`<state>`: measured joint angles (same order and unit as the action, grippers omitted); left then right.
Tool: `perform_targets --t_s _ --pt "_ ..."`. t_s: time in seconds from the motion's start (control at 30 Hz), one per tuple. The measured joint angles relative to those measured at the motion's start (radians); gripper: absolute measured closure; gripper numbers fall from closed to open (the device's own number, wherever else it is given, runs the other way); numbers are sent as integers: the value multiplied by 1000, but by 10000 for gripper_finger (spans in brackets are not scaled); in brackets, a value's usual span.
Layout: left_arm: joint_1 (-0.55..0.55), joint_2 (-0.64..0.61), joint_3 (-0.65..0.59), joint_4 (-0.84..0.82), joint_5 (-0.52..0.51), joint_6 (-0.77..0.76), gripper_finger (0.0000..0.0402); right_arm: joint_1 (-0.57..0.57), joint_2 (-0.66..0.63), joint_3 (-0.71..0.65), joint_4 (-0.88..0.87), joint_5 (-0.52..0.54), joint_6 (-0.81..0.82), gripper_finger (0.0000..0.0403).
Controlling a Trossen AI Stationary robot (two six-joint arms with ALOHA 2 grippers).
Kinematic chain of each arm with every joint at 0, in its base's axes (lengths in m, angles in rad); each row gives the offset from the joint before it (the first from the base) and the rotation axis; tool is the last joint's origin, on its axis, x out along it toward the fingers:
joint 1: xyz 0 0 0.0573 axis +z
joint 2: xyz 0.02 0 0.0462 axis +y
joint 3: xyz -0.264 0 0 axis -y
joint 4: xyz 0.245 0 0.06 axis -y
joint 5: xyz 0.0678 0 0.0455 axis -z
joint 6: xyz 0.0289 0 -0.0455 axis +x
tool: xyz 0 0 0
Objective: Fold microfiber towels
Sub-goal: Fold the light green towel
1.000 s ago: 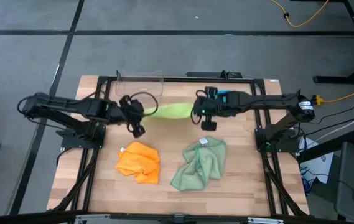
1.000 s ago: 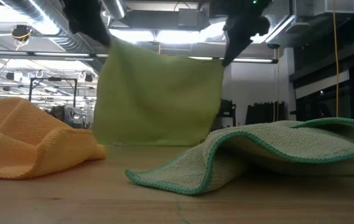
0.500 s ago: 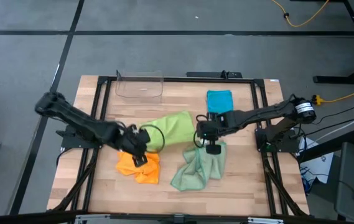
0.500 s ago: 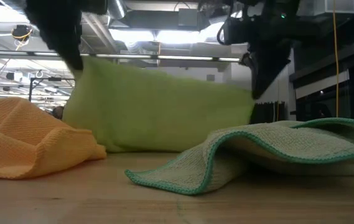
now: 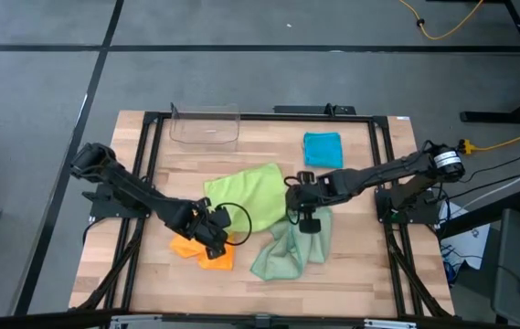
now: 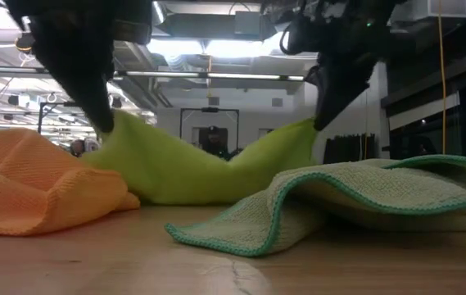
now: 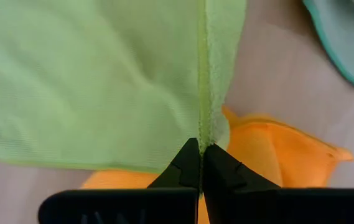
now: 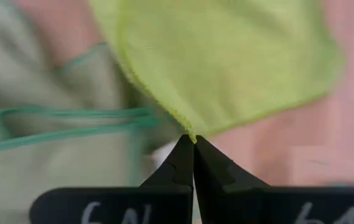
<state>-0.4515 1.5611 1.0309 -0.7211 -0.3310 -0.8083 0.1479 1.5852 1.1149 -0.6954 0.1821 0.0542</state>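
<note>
- The left claw [image 5: 212, 236] pinches one corner of the lime green towel [image 5: 246, 190] low over the orange towel [image 5: 206, 251], near the table's [image 5: 351, 274] front-left part
- The right claw [image 5: 303, 217] grips the neighbouring corner above the pale sage green towel [image 5: 291, 249]
- The lime cloth's held edge sags between the two claws, running left to right; the rest lies spread toward the clear plastic bin [image 5: 205, 126] at the back edge
- The teal blue towel [image 5: 322, 148] lies folded at the back right, apart from the others; bare wood shows along the front edge
- The low view alone shows the sag [image 6: 208, 172] touching the table; the wrist views show each claw clenched on a hem [image 7: 203, 112]
</note>
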Motion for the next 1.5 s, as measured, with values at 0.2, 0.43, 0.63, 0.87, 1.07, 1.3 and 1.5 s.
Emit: perform_targets --t_s 0.2,0.43,0.63,0.87,1.07,1.3,1.5 --pt "36 -26 0 -106 -55 7 401 -66 3 -1 50 107 -11 403" --pt "84 -17 0 -192 -136 6 401 -147 61 -26 213 138 -119 403" --pt "136 -17 -5 -215 -163 6 401 -211 140 -27 317 165 -211 403" --pt "193 -17 -102 -219 -177 0 401 -269 206 -27 415 237 -269 403" --pt "220 -17 -168 -189 -203 -20 401 -298 208 -27 448 215 -270 403" --pt "250 -16 -204 -153 -236 -23 398 -320 220 -27 475 209 -270 383" --pt "287 -17 -205 -153 -258 -21 346 -343 237 -27 474 209 -268 318"
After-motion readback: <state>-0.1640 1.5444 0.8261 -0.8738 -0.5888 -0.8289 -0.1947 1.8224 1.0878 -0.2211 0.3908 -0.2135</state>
